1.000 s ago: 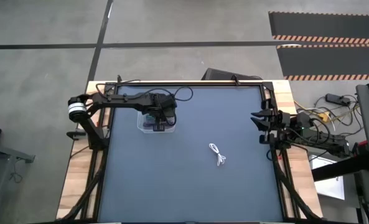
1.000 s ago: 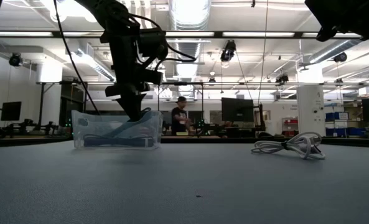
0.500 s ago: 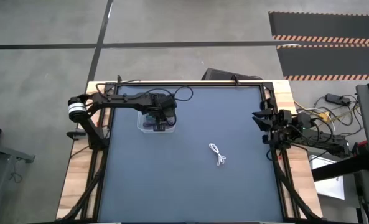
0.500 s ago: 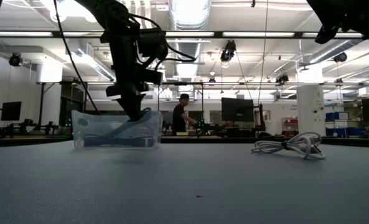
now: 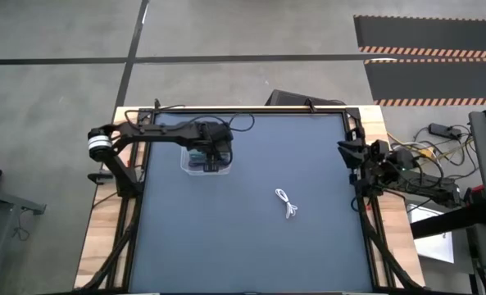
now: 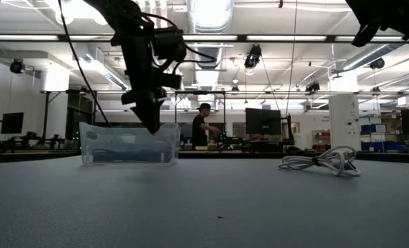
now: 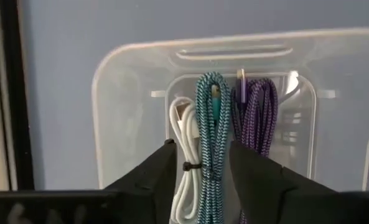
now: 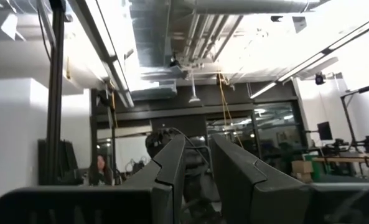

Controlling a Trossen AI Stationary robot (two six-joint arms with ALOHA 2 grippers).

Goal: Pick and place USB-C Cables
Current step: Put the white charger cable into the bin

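Observation:
A clear box (image 5: 192,169) stands on the far left of the table. In it lie a white cable (image 7: 183,186), a teal cable (image 7: 210,124) and a purple cable (image 7: 257,118), side by side. My left gripper (image 5: 212,160) hangs open over the box, pointing down, its fingertips about level with the rim (image 6: 152,127). In the left wrist view its fingers stand on either side of the teal cable (image 7: 203,149) without touching it. A second white cable (image 5: 288,203) lies bundled on the table's middle right (image 6: 321,160). My right gripper (image 5: 346,150) waits nearly closed at the right edge (image 8: 196,149), raised and aimed into the room.
The dark table top (image 5: 243,246) lies bare around the white bundle. A black frame (image 5: 251,110) runs along the far edge. Cables and gear (image 5: 439,139) lie beyond the right edge. A person (image 6: 203,131) stands in the room far behind the table.
My left gripper has risen a little, from inside the box to about its rim. The teal loop that stood up beside its fingers no longer shows above the box wall. My right gripper has shifted slightly toward the far edge.

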